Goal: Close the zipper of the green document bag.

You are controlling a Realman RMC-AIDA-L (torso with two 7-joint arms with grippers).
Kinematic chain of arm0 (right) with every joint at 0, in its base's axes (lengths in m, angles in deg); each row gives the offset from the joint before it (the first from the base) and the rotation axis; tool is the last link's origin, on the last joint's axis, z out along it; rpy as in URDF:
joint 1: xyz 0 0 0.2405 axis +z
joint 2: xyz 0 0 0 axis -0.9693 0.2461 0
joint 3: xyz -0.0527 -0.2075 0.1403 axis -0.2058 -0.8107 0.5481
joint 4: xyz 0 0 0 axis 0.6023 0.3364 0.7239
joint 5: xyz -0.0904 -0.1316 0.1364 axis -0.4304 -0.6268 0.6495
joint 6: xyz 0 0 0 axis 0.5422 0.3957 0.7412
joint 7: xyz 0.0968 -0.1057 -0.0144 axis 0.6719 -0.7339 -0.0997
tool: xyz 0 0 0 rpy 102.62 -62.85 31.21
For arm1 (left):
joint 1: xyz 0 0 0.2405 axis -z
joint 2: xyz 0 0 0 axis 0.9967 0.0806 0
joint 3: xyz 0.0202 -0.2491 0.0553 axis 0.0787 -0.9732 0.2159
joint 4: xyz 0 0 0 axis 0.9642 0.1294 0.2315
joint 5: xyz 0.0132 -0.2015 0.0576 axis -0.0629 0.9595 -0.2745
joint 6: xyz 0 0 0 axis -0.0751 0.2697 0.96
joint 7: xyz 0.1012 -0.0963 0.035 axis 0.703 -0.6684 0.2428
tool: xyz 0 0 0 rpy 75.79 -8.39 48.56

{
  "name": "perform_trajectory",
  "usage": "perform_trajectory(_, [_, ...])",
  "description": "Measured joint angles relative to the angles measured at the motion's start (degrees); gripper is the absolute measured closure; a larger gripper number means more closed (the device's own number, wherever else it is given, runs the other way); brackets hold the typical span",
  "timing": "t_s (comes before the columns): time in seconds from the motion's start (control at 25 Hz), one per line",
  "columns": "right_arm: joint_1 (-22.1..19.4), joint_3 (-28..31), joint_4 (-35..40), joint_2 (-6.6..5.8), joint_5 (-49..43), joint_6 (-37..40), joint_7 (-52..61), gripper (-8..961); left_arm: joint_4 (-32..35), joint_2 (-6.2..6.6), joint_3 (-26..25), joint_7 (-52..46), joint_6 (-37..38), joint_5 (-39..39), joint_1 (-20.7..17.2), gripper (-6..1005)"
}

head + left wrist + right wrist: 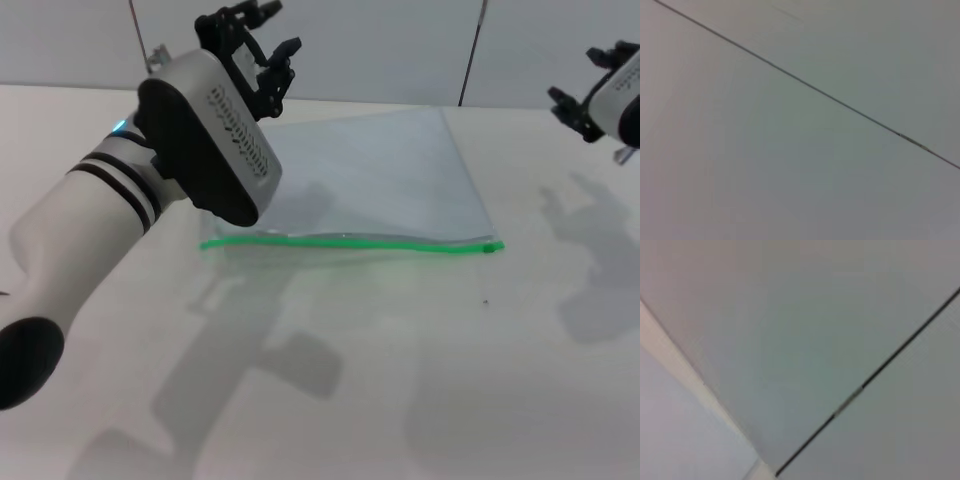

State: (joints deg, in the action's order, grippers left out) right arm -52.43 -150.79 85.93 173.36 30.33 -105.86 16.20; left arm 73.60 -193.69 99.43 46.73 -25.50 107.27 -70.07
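The green document bag (385, 175) lies flat on the white table, a translucent grey-blue pouch. Its zipper (340, 240) runs as a bright green strip along the bag's near long edge, with a small slider (490, 247) at the right end. My left gripper (268, 38) is raised above the bag's far left corner, fingers apart and holding nothing. My right gripper (585, 82) hangs in the air at the far right, beyond the bag's right edge, also open and empty. The right wrist view shows part of the bag, and neither wrist view shows any fingers.
My left forearm (120, 210) crosses over the bag's left end and hides part of it. A grey panelled wall (380, 50) stands behind the table (400, 380). Both wrist views show wall panels with a dark seam (805, 82), the right one also the table's edge and part of the bag.
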Motion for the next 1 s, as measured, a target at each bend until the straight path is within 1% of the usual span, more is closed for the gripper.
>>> perform_trajectory(0.08, [-1.1,-1.8,1.0,0.01,0.8,3.0,1.3,525,-0.2,-0.02,0.0,0.0,0.7,1.8,0.1,747])
perform_trajectory(0.12, [-1.7,-2.5,1.4,0.01,1.5,4.5,1.7,484,-0.4,-0.04,0.1,0.0,2.5,4.9,0.3,725])
perform_trajectory(0.16, [-2.1,-3.5,1.7,0.01,2.7,6.3,2.0,442,-0.4,-0.04,0.1,0.0,2.5,4.9,0.3,703])
perform_trajectory(0.2, [-2.8,-5.5,1.5,0.02,6.3,10.3,2.3,401,-0.5,-0.03,0.1,-0.1,3.8,6.9,0.3,681])
perform_trajectory(0.24, [-2.8,-5.5,1.5,0.02,6.3,10.3,2.3,313,-0.7,-0.03,0.1,-0.3,5.8,10.3,0.3,659])
perform_trajectory(0.28, [-3.0,-6.3,1.1,0.02,8.1,12.2,2.3,224,-0.8,-0.02,0.2,-0.4,7.1,12.6,0.3,637])
perform_trajectory(0.32, [-3.2,-7.3,0.6,-0.01,10.1,14.7,2.3,225,-1.0,0.06,0.8,-1.0,9.5,16.3,0.2,616])
perform_trajectory(0.4, [-3.8,-9.2,-0.7,-0.03,13.7,20.7,2.3,226,-1.4,0.15,2.0,-2.8,12.9,19.8,0.0,572])
perform_trajectory(0.52, [-5.1,-13.3,-2.2,-0.04,19.5,30.5,2.4,227,-3.6,0.12,4.1,-9.0,18.4,21.2,0.0,364])
perform_trajectory(0.68, [-6.1,-20.8,-4.4,-0.06,25.9,46.5,3.8,229,-7.7,0.12,6.0,-20.1,25.7,21.3,0.3,378])
perform_trajectory(0.8, [-6.2,-25.0,-6.7,-0.07,27.5,56.3,8.0,230,-9.5,0.16,6.4,-27.0,29.0,21.4,0.1,382])
perform_trajectory(0.88, [-6.2,-26.1,-7.7,-0.11,27.8,59.1,10.6,229,-9.8,0.2,6.5,-29.7,29.4,21.4,-0.1,383])
perform_trajectory(1.0, [-6.0,-26.3,-8.0,-0.21,28.6,59.7,13.5,230,-10.3,0.1,6.8,-30.7,29.2,21.8,-0.1,383])
